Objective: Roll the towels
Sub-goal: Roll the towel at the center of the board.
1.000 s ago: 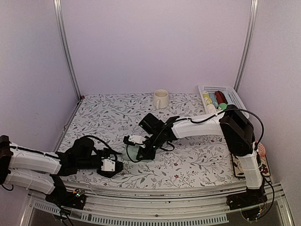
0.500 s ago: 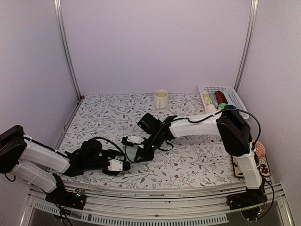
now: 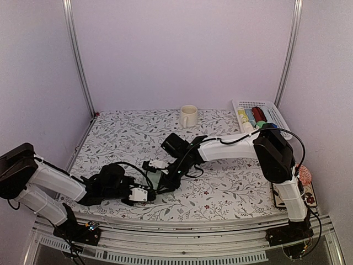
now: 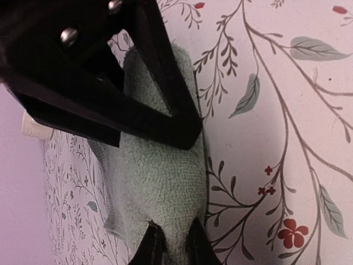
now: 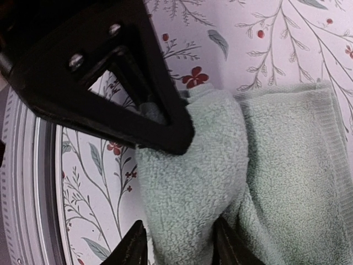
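Note:
A pale sage green towel lies bunched on the floral tablecloth, near the front middle. My left gripper comes in low from the left. In the left wrist view the left gripper is shut on the near end of the towel. My right gripper reaches in from the right. In the right wrist view the right gripper has its fingers on both sides of a thick rolled fold of the towel. Each wrist view shows the other gripper's black finger pressing on the cloth.
A cream mug stands at the back centre. A white basket with several coloured items sits at the back right. A small patterned mat lies by the right arm's base. Metal frame posts stand at both back corners.
My left arm has slid right to the towel and its jaws have closed on the cloth. The right gripper has stayed on the towel, its jaws slightly looser.

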Action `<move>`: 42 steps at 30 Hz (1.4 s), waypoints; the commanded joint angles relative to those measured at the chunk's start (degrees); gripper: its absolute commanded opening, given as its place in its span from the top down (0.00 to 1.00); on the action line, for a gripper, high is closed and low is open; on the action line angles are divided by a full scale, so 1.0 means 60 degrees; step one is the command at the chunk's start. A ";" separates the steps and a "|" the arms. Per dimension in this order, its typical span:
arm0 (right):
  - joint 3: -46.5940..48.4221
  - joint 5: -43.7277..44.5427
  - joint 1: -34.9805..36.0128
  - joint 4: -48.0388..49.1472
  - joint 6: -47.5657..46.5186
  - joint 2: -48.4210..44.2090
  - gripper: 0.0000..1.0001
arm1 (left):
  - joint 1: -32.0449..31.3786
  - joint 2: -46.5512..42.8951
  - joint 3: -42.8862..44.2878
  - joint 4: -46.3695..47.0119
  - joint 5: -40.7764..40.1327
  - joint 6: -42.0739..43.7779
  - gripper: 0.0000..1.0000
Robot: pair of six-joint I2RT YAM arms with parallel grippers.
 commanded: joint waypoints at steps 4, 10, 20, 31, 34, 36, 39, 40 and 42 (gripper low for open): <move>-0.2025 0.1071 0.0041 0.0538 0.0013 -0.1592 0.38 | 0.0423 -0.0382 0.0753 -0.3111 0.1195 -0.0561 1.00; -0.4319 0.2104 0.0053 0.2309 -0.0089 -0.3815 0.29 | 0.1484 0.0276 0.1998 -0.5122 0.2737 -0.0998 1.00; -0.6757 0.5224 0.0942 0.5491 -0.1001 -0.5234 0.22 | 0.2542 0.2097 0.3895 -0.7256 0.4565 -0.1576 1.00; -0.7538 0.8363 0.2119 0.9431 -0.4526 -0.3921 0.20 | 0.3886 0.4560 0.6392 -1.0128 0.6302 -0.1547 1.00; -0.7212 0.8582 0.2109 0.9586 -0.5080 -0.3459 0.20 | 0.4111 0.5094 0.6771 -1.0572 0.6432 -0.1355 1.00; -0.6950 0.8697 0.2102 0.9552 -0.5298 -0.3136 0.20 | 0.4205 0.5460 0.6984 -1.0774 0.6486 -0.1279 1.00; -0.6638 0.8926 0.2045 0.9517 -0.5499 -0.2599 0.21 | 0.4261 0.5720 0.7190 -1.0963 0.6416 -0.1196 1.00; -0.6498 0.9013 0.2004 0.9478 -0.5518 -0.2426 0.21 | 0.4264 0.5788 0.7240 -1.0993 0.6381 -0.1172 1.00; -0.6273 0.9174 0.1952 0.9441 -0.5589 -0.2124 0.23 | 0.4257 0.5916 0.7322 -1.1119 0.6325 -0.1114 1.00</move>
